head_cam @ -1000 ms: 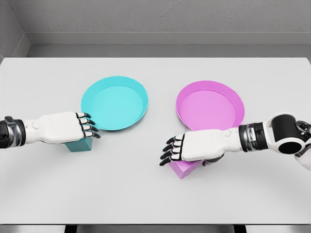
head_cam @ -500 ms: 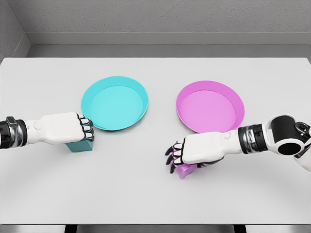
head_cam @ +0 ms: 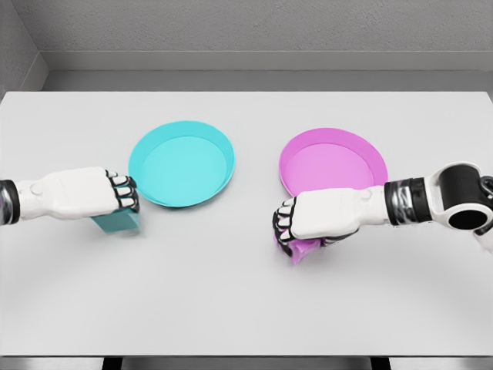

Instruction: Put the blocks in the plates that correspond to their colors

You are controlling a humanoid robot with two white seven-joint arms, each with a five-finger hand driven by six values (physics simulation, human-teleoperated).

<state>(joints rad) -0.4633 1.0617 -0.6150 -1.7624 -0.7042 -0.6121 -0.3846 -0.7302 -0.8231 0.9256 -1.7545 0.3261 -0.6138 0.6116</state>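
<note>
A cyan plate [head_cam: 182,163] lies left of centre on the white table, and a pink plate [head_cam: 332,169] lies right of centre. My left hand [head_cam: 115,199] comes in from the left edge with its fingers curled round a teal block [head_cam: 117,223], which sits just left of and below the cyan plate. My right hand [head_cam: 291,227] reaches in from the right, fingers closed over a pink block [head_cam: 299,250] below the pink plate's near rim. Each block shows only at its lower part under the hand.
The white table [head_cam: 246,308] stretches wide in front of both hands. A grey wall runs behind the table's far edge. Nothing else stands on the surface.
Both hands went from spread fingers to closed fists on their blocks. Each hand with its block has risen slightly and drifted a little, the left leftward and the right toward the pink plate.
</note>
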